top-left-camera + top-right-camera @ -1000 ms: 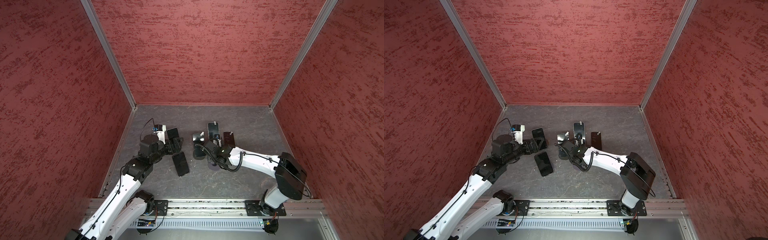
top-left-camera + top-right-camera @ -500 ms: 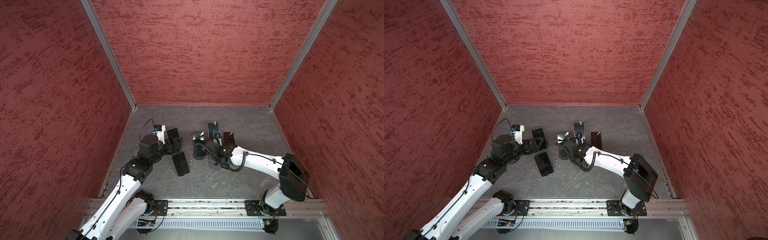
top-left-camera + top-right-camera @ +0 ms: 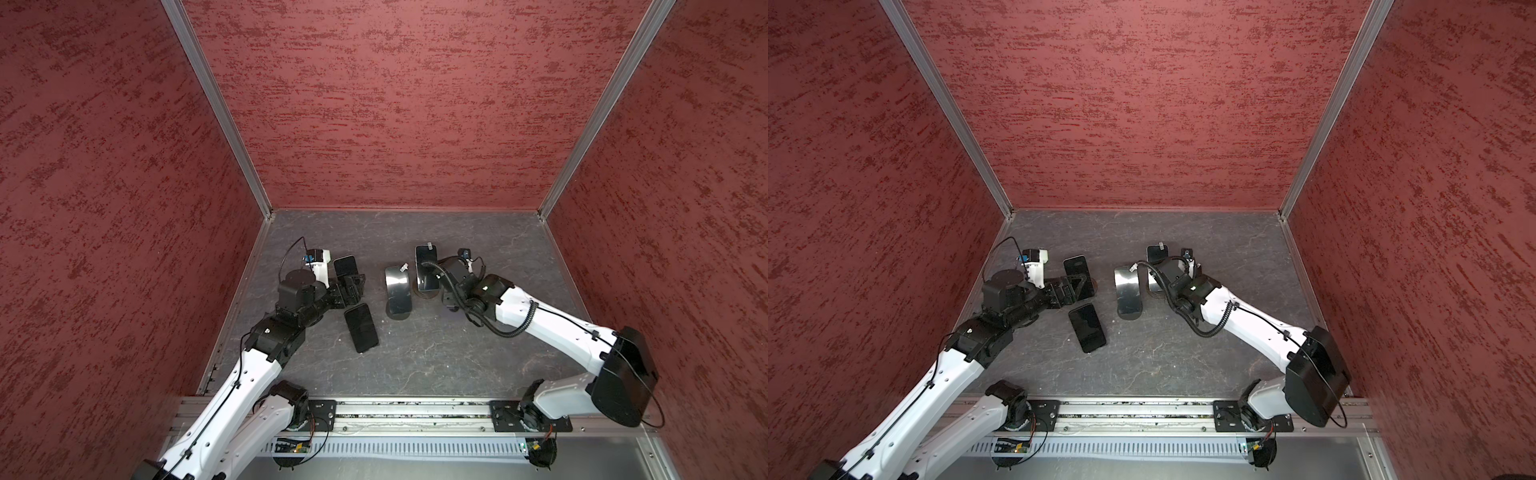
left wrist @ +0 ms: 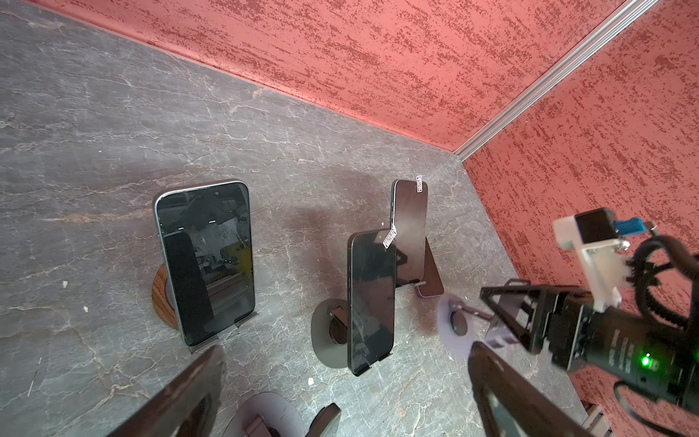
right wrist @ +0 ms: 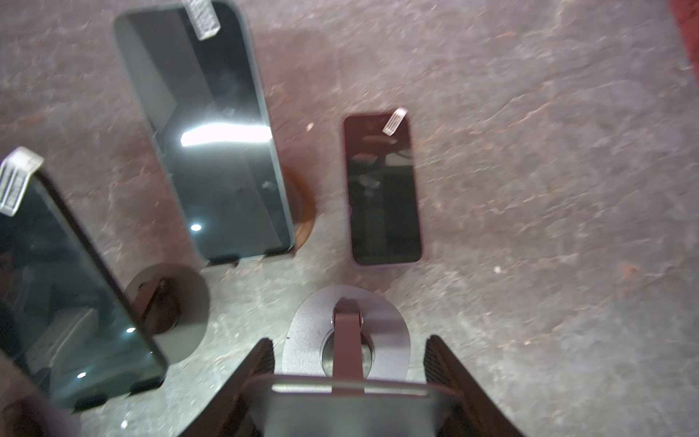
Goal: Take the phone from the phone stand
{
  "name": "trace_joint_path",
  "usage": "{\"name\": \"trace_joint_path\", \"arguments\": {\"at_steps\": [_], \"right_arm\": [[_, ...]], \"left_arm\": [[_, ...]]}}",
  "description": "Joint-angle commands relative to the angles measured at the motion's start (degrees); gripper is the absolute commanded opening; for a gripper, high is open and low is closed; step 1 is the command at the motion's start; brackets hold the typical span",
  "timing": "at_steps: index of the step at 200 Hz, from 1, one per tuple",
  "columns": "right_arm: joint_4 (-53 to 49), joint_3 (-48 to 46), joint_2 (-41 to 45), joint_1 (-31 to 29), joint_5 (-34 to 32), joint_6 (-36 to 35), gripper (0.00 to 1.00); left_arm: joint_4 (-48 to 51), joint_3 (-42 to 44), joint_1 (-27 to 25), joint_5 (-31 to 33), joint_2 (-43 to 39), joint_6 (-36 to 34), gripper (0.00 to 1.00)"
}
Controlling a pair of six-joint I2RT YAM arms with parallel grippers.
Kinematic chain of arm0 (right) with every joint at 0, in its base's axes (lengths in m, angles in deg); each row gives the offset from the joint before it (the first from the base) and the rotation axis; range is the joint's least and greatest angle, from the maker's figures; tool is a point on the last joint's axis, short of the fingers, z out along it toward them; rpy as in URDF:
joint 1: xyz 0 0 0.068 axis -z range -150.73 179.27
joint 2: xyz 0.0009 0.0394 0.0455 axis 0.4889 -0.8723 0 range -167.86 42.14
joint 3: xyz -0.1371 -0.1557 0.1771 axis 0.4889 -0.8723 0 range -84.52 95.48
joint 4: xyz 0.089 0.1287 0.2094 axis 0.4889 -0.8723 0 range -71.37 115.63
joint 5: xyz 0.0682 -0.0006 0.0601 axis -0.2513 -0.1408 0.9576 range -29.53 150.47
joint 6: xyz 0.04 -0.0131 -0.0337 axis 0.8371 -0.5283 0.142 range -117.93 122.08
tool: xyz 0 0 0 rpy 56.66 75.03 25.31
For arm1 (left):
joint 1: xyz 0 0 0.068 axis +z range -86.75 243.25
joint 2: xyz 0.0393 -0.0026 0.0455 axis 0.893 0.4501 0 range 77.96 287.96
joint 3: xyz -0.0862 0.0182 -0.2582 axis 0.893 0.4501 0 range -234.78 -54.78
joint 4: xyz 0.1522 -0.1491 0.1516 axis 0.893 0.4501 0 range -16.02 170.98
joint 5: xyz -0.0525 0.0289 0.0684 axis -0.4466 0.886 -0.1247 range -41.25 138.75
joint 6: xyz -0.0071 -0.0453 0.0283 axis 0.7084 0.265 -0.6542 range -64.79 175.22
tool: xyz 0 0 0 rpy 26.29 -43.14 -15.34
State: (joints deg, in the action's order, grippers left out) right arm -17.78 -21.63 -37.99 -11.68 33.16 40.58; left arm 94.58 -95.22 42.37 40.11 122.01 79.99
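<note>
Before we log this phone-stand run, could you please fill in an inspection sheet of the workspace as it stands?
Surface: grey stone-look tabletop, a few pale specks.
Job's things: left phone, middle phone and right phone upright on stands; black phone propped on a stand; reddish phone lying flat.
Clutter: nothing seen.
Grippers: left gripper jaws open, empty; right gripper jaws closed on a grey panel over the lilac stand, phone or cradle unclear.
Cables: black loop at left wrist; coiled cable along right arm.
Surroundings: red textured walls; aluminium rail in front.

cnt: phones [image 4: 204, 261] x5 | stands [image 4: 454, 329] x5 | robot arms [image 3: 557, 328] x2 | walls [image 3: 395, 104] x3
</note>
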Motion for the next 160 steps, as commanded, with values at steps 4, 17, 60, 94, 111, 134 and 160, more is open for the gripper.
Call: {"name": "trace_joint_path", "arguments": {"at_steps": [4,17,60,94,111,134,160], "right_arm": [[2.1,-0.5,2.8,5.6,0.7,-4.9,0.53],[4.2,-0.8,3.1,8.7,2.6,-7.1,0.53],[8.4,0.5,1.0,18.2,7.2,-11.7,0.53],[11.1,2.6,-2.8,24.5,9.8,-15.1,0.53],[12.7,3.7,-6.5,27.2,11.2,-16.2,0.53],[14.4,6.2,-10.2,30.0,12.0,-17.5,0.54],[14.8,10.8,-15.3,32.3,12.5,-18.9,0.54]], "left_arm": [[0.0,-0.6,0.3,1.3,-1.2,-0.5,0.99],[0.1,-0.6,0.3,1.4,-1.5,-0.4,0.99],[1.3,-1.5,0.4,2.5,-1.7,-1.0,1.00],[1.4,-1.1,0.7,3.0,-2.2,-1.3,0.99],[1.3,-1.0,0.8,3.2,-2.2,-1.3,0.99],[1.7,-1.2,0.9,3.1,-2.0,-1.5,0.99],[2.5,-1.4,1.0,3.8,-1.8,-1.5,0.99]]}}
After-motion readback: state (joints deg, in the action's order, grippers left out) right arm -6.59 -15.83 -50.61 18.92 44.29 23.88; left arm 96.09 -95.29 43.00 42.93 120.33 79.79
